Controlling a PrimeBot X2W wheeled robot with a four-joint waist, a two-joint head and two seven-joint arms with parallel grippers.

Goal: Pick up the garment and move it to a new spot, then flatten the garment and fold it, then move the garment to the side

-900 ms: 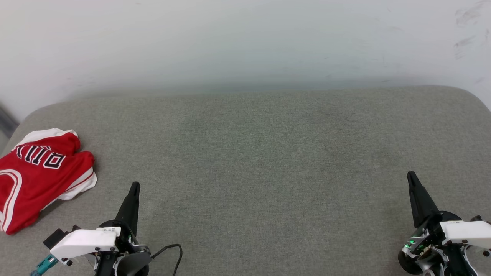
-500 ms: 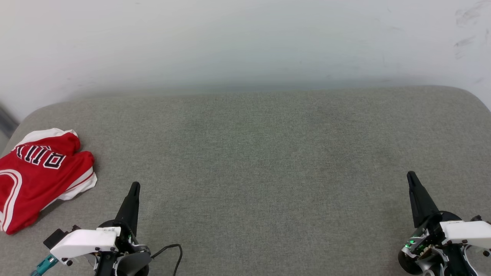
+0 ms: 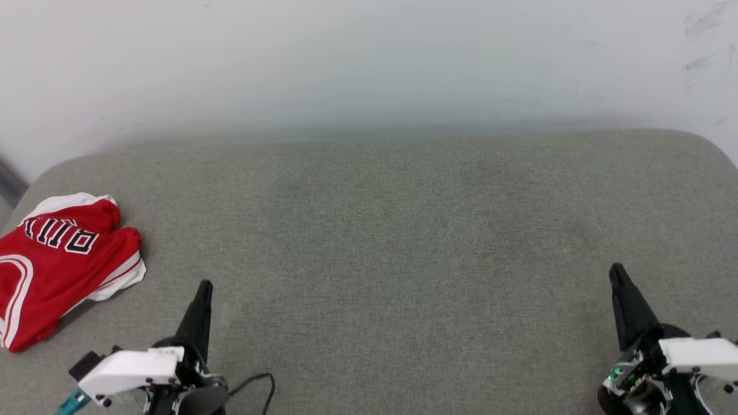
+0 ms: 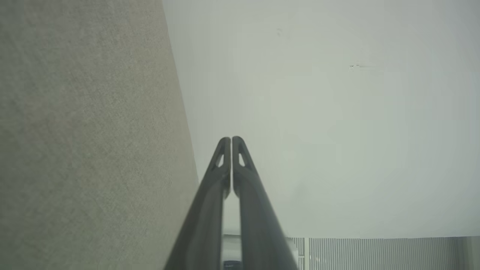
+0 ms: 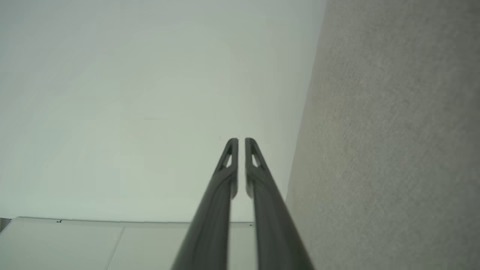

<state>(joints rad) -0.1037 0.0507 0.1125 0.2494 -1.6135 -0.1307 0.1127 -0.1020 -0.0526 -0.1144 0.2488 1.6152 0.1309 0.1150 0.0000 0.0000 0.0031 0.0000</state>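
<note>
Head view: the garment (image 3: 60, 268) is lying bunched at the far left edge of the grey padded worktop (image 3: 403, 242), lettering upside down. The left hand (image 3: 204, 285) is sitting near it and the right hand (image 3: 616, 270) well apart on the other side, both pinched together and empty. I'm guessing pick-up is the step, so the left one is needing to spread first, then go for a raised fold, not the padding.

Left wrist view: fingers (image 4: 210, 210) are pressing together, pointing at the wall (image 4: 337, 112).

Right wrist view: fingers (image 5: 213, 210) are nearly touching, gripping nothing.
</note>
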